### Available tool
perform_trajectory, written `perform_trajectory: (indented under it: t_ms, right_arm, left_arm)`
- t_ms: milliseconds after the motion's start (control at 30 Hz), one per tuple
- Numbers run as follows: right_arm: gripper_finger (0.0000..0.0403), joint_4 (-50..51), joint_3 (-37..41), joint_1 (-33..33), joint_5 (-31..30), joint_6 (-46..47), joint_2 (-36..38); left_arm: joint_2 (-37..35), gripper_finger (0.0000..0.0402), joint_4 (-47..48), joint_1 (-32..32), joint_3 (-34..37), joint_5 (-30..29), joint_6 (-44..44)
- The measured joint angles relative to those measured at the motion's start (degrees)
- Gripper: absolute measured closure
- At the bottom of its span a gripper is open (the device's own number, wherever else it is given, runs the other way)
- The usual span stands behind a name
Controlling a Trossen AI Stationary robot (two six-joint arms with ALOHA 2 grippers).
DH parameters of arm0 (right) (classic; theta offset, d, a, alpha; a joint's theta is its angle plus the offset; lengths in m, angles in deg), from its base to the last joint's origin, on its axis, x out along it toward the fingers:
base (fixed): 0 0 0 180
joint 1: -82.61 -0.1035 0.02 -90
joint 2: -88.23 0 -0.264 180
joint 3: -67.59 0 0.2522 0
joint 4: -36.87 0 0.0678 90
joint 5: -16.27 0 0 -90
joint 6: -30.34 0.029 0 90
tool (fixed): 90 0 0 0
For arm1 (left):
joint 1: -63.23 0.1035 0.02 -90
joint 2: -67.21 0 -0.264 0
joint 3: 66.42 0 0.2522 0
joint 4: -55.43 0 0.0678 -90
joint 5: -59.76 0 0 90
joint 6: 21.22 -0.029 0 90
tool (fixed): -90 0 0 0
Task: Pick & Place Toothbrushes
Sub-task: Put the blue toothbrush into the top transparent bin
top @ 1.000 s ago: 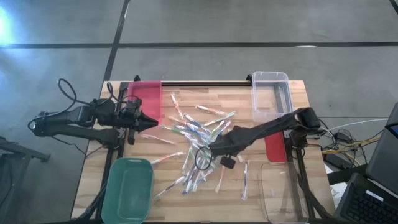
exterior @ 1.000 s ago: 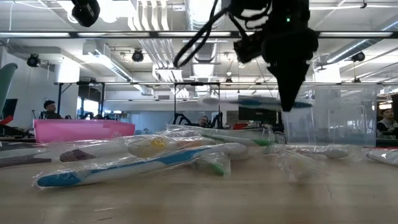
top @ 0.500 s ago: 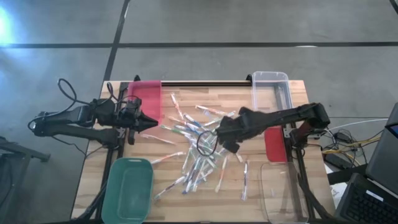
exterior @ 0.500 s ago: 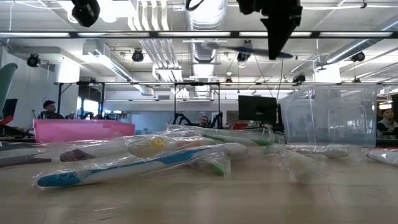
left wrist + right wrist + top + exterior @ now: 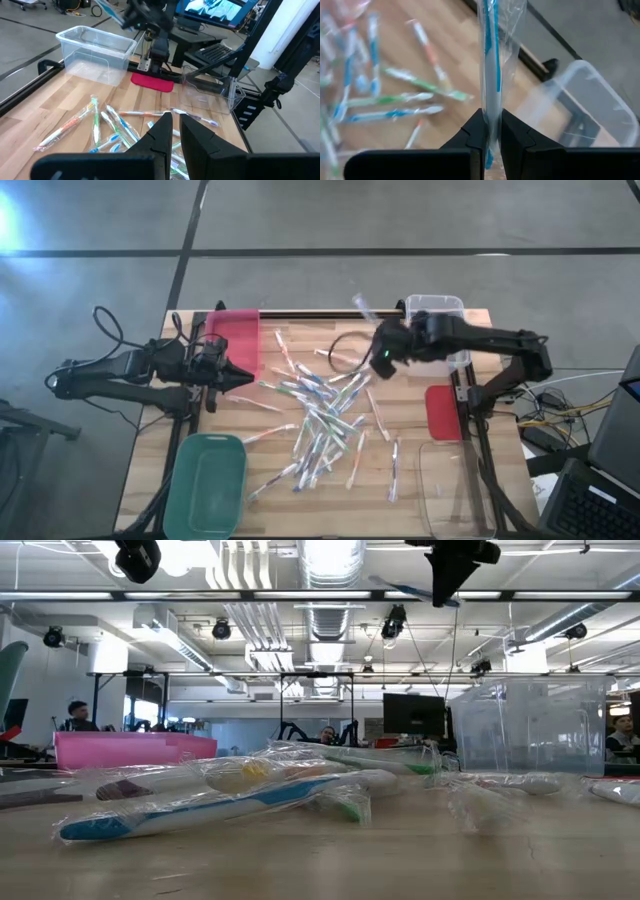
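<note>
The right gripper [image 5: 489, 131] pinches a blue toothbrush [image 5: 490, 55] high beside the clear bin [image 5: 436, 330]. The left gripper [image 5: 172, 131], jaws narrow and empty, waits by the pink bin [image 5: 232, 332]. Most toothbrushes [image 5: 318, 415] remain scattered on the table [image 5: 440, 455], so sorting looks barely begun.

We look straight down from overhead onto whole tabletop [image 5: 440, 405]. Low camera sits at tabletop level, facing room, very near toothbrushes [image 5: 215, 802]. Left wrist camera looks across tabletop toward clear bin [image 5: 97, 47]. Right wrist camera looks down from close; we see same clear bin there.
</note>
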Motion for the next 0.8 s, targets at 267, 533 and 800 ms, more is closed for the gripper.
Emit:
perform_trajectory:
  t_ms: [267, 533, 800]
  right_arm:
    - [0.0374, 2.4, 0.0, 12.3, 0.2, -3.6, 2.2]
    - [0.0374, 7.3, 0.5, 22.2, 0.5, -5.3, 4.1]
    - [0.0374, 7.2, 1.7, 29.5, 0.6, -11.0, 4.5]
  left_arm:
    - [0.0, 0.0362, 0.0, 0.0, 0.0, 0.0, 0.0]
    - [0.0, 0.0362, 0.0, 0.0, 0.0, 0.0, 0.0]
    - [0.0, 0.0362, 0.0, 0.0, 0.0, 0.0, 0.0]
